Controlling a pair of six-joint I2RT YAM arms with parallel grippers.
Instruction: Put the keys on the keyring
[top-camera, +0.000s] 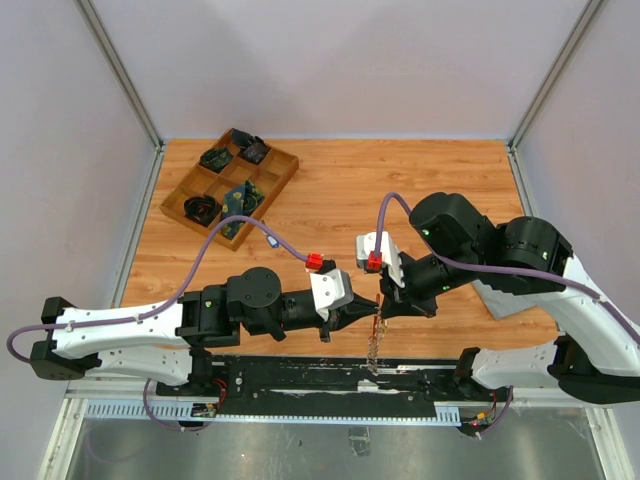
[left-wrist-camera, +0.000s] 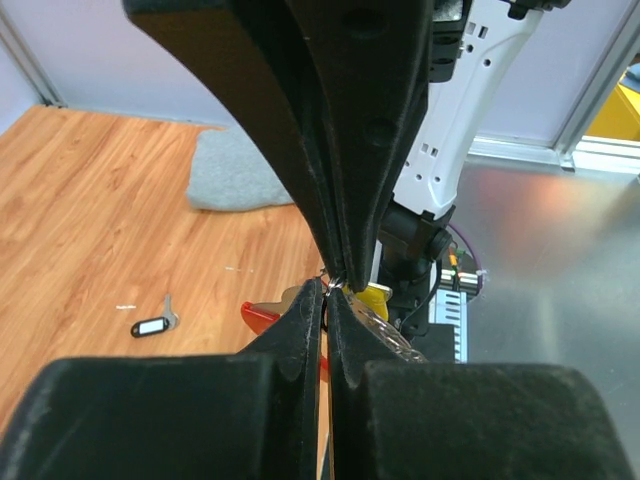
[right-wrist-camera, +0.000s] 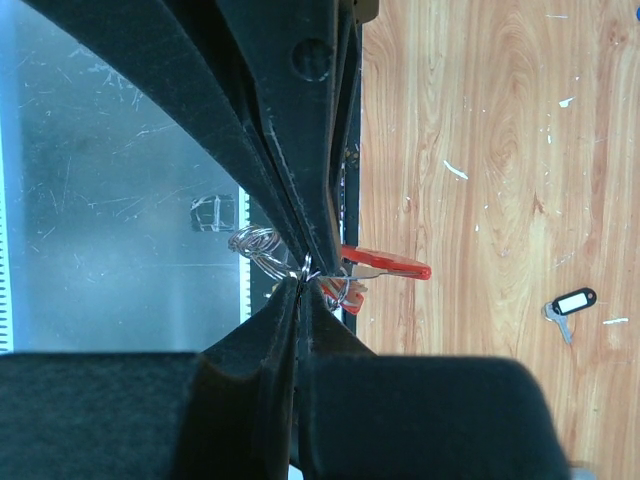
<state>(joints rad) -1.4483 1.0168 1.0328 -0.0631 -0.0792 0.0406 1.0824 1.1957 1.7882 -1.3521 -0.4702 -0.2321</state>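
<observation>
Both grippers meet above the table's near edge. My left gripper (top-camera: 362, 313) (left-wrist-camera: 328, 288) is shut on a small silver loop of the keyring (top-camera: 376, 345), whose glittery chain hangs down over the edge. My right gripper (top-camera: 386, 306) (right-wrist-camera: 301, 276) is shut on the same loop from the other side. In the right wrist view, silver coils of the keyring (right-wrist-camera: 254, 243) show left of the jaws and a red-headed key (right-wrist-camera: 388, 264) hangs to their right. In the left wrist view a yellow key head (left-wrist-camera: 376, 298) and a red plastic part (left-wrist-camera: 257, 315) sit just behind the jaws.
A wooden compartment tray (top-camera: 176, 205) with dark items stands at the back left. A loose key with a black tag (left-wrist-camera: 154, 324) (right-wrist-camera: 568, 303) lies on the wooden table. A grey cloth (left-wrist-camera: 234, 170) lies at the right of the table. The metal base rail (top-camera: 300, 375) runs below the grippers.
</observation>
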